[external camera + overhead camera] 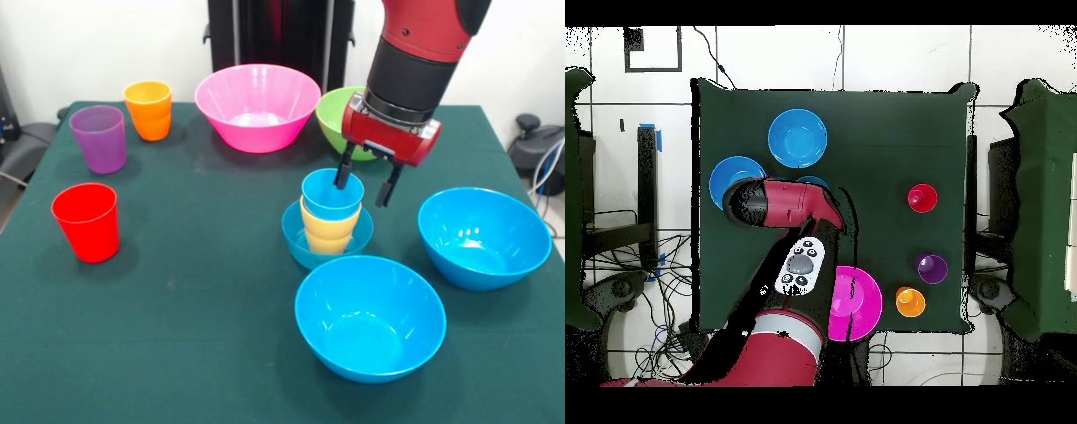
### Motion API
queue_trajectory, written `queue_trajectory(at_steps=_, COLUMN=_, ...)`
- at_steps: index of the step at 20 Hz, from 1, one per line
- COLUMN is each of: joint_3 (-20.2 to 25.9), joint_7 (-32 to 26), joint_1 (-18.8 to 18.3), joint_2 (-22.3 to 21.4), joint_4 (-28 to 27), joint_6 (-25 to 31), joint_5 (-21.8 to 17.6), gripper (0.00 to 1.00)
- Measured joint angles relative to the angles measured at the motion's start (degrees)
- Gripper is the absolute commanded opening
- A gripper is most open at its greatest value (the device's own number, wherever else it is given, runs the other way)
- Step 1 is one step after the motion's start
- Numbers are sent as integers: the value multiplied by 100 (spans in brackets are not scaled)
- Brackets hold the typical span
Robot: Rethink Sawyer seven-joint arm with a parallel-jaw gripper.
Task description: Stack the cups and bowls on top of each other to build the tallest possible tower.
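Observation:
A small blue bowl (300, 240) sits mid-table with a yellow-orange cup (329, 231) standing in it and a light blue cup (328, 194) nested on top. My gripper (364, 182) is open just above this stack; one finger (342, 173) reaches inside the light blue cup and the other (386, 189) hangs outside its rim. Two large blue bowls (483, 237) (370, 316) stand beside the stack. In the overhead view my arm (790, 205) covers the stack; only an edge of the small bowl (813, 182) shows.
A red cup (86, 221), a purple cup (99, 139) and an orange cup (148, 109) stand at the left. A pink bowl (257, 106) and a green bowl (328, 119) stand at the far side. The table has a dark green cloth (194, 283).

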Motion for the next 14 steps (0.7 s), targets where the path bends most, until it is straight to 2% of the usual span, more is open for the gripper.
queue_trajectory(at_steps=5, joint_3=-59, joint_7=0, joint_1=70, joint_2=-14, joint_4=0, joint_6=0, joint_5=0, gripper=100)
queue_trajectory(at_steps=14, joint_3=-403, joint_7=0, joint_1=453, joint_2=-32, joint_4=-103, joint_6=23, joint_5=0, gripper=100)
